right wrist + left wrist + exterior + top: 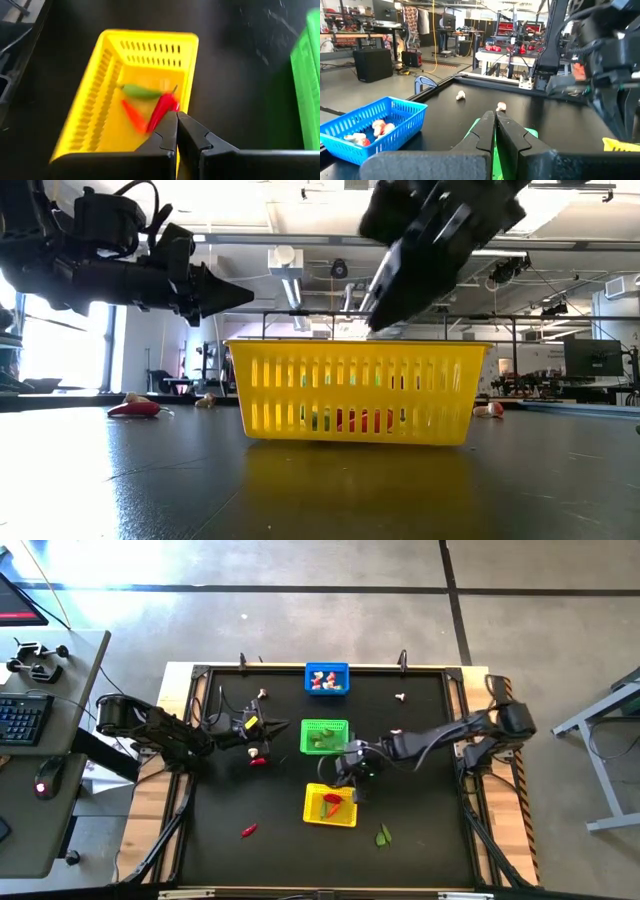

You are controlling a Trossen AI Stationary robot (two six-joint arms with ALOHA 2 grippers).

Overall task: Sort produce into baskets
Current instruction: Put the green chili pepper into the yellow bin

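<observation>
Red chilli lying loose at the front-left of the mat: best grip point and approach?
Take the red chilli across its middle, coming straight down. It lies flat on the mat with nothing nearby, and it is slim, so fingers closing across its narrow width should seat best. The left gripper is on that side.

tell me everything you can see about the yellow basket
The yellow basket is a small, open-topped rectangular tub of what looks like plastic, with slotted mesh walls and a flat rim. It sits upright on the black table, in front of the green basket. Inside lie slim red chillies and one green chilli-shaped piece. The right gripper hangs closed just above its rim, apparently not touching it. In the low view its front wall hides most of the contents.
</observation>
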